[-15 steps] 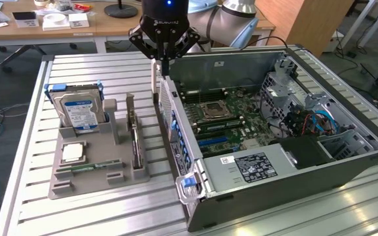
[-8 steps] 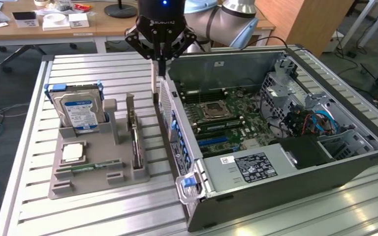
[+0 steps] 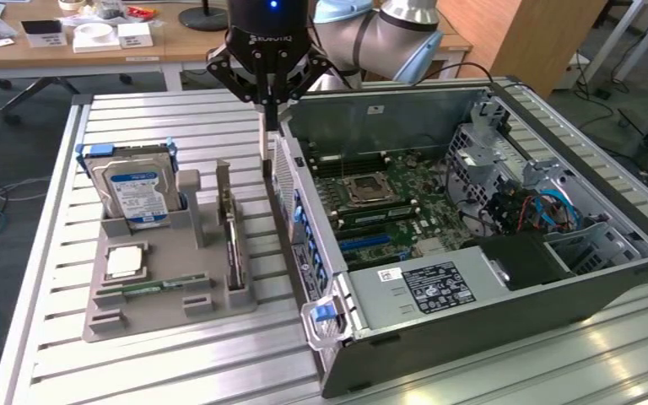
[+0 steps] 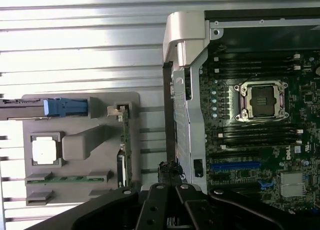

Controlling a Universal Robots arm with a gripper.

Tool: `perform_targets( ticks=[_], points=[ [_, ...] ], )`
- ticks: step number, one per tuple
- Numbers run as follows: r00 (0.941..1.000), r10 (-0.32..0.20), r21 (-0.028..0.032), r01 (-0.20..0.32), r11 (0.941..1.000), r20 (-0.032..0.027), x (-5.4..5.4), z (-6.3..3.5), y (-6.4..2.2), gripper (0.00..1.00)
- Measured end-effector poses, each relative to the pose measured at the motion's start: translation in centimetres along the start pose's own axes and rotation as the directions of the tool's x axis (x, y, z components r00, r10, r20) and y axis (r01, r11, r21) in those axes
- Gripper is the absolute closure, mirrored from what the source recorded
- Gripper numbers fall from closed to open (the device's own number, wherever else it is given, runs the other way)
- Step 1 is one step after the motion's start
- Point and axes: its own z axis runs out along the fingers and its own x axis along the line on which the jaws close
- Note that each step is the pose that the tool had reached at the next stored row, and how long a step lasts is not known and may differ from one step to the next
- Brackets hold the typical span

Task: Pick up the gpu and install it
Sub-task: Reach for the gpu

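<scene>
The gpu [image 3: 232, 245] stands on edge in a slot of the grey parts holder [image 3: 149, 314], a thin dark card seen edge-on. In the wrist view the gpu [image 4: 122, 142] shows a green edge and a silvery end bracket. My gripper [image 3: 269, 114] hangs upright over the gap between the holder and the open computer case [image 3: 504, 291]. Its long thin fingers [image 3: 266, 135] are pressed together with nothing between them. The gripper [image 4: 166, 65] tip is close to the case's rear wall, to the exterior view's right of the gpu and apart from it.
The holder also carries a hard drive [image 3: 132, 190] with a blue-white label, a square processor [image 3: 125, 261] and a green memory stick [image 4: 65, 179]. The motherboard [image 3: 386, 198] lies exposed inside the case, with blue slots [image 4: 235, 166] near the rear wall. All of it rests on a slatted metal table [image 3: 189, 371].
</scene>
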Motion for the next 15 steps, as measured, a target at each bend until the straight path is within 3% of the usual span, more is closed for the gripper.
perform_targets(
  ticks=[6, 15],
  points=[
    [1.0, 0.0, 0.0, 0.0, 1.0, -0.0001, 0.02, -0.01, 0.0, 0.89],
    [1.0, 0.0, 0.0, 0.0, 1.0, 0.0, 0.96, -0.03, -0.07, 0.89]
  ],
)
